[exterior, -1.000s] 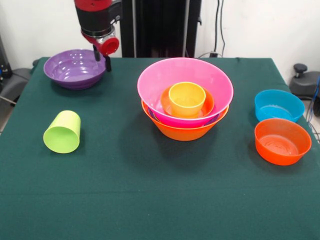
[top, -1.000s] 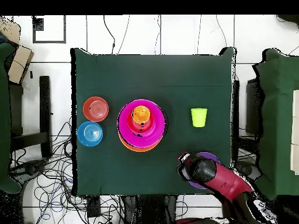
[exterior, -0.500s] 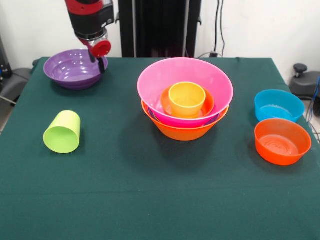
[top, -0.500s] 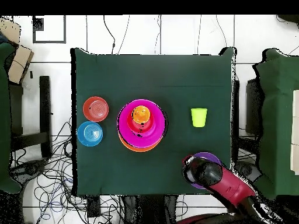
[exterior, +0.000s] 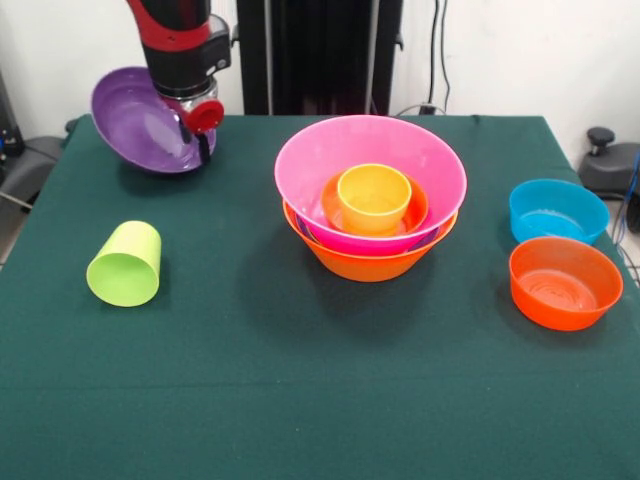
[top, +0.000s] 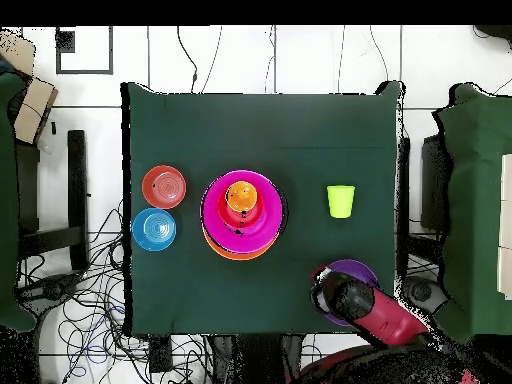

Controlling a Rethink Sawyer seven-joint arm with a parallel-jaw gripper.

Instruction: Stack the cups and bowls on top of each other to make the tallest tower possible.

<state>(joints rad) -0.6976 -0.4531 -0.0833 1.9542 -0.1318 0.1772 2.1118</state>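
My gripper [exterior: 196,128] is open at the near right rim of a wide purple bowl [exterior: 140,118] and holds it tilted at the table's far left, its left side raised. In the overhead view the gripper [top: 336,293] covers part of that bowl [top: 358,270]. The tower [exterior: 370,262] stands mid-table: the yellow-orange bowl at the base, the pink bowl [exterior: 440,165] in it, then a small red-orange bowl [exterior: 415,208] with the orange cup [exterior: 373,197] upright inside. The lime green cup [exterior: 125,265] lies on its side at the left. A second purple bowl and the small lime-green bowl do not show.
A blue bowl [exterior: 556,210] and a red-orange bowl [exterior: 565,282] stand side by side at the right edge of the green table [exterior: 300,400]. In the overhead view they lie left of the tower [top: 243,213], and the green cup [top: 341,200] lies right of it.
My gripper moved down at the purple bowl's rim and tipped the bowl up off the table. Nothing else has moved.
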